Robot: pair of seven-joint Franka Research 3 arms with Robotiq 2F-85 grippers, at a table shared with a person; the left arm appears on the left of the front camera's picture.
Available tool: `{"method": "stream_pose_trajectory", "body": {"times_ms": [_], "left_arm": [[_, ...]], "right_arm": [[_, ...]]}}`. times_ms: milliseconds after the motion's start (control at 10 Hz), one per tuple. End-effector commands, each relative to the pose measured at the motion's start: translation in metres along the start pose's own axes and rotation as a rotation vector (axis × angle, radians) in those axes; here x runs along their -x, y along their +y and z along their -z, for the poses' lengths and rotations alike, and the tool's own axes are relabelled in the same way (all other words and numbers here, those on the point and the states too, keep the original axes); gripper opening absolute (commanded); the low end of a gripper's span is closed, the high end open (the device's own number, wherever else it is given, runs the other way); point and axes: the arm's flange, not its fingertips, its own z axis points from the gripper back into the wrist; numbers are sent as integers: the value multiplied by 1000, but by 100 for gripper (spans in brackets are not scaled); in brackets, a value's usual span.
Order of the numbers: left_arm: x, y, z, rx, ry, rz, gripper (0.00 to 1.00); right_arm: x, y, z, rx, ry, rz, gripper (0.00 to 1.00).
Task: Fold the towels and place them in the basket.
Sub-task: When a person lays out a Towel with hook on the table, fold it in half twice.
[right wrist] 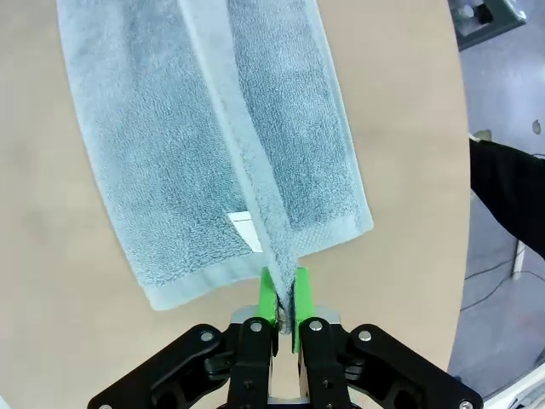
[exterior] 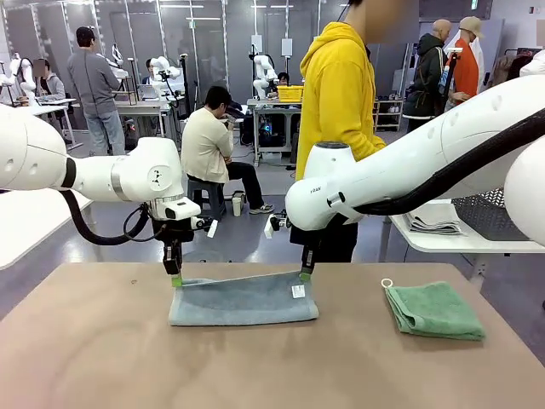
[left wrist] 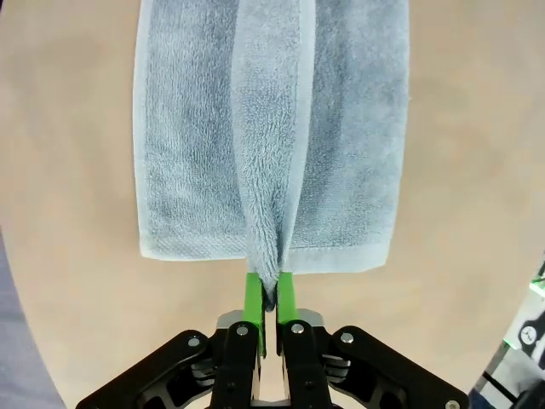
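Grey-blue towel (exterior: 243, 300) lies lengthwise across the middle of the brown table (exterior: 102, 358), folded into a long band, its far edge pulled up a little at both ends. A white tag (exterior: 298, 291) sits near its right end.

The left claw (exterior: 176, 279) comes straight down onto the towel's far left corner and is clenched on it. In the left wrist view the green pads (left wrist: 252, 294) pinch a raised ridge of cloth that runs up the middle of the towel (left wrist: 272, 128).

The right claw (exterior: 304, 274) is clenched the same way on the far right corner. In the right wrist view its pads (right wrist: 268, 294) squeeze the hemmed edge, the tag (right wrist: 245, 230) lying just beside the ridge on the towel (right wrist: 213, 145).

The green towel (exterior: 434, 311) rests folded on the table well to the right of the grey-blue one, apart from both claws, its white loop (exterior: 387, 283) at the far left corner.

Beyond the table's right end, a dark mesh basket (exterior: 498, 217) stands on a white side table (exterior: 460, 239).

A person (exterior: 341, 94) in a yellow hooded top stands at the far side, behind the right arm.
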Motion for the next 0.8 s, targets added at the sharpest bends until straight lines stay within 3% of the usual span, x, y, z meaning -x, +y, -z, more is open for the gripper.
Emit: {"method": "stream_pose_trajectory", "body": {"times_ms": [0, 600, 700], "left_arm": [[0, 8, 5, -36, 4, 18, 8], [6, 0, 16, -103, -34, 2, 8], [7, -1, 15, -122, -42, -7, 36]], "right_arm": [[-1, -13, -1, 0, -1, -57, 9], [-8, -14, 9, 2, 40, -57, 9], [-9, -13, 9, 11, 39, -55, 33]]}}
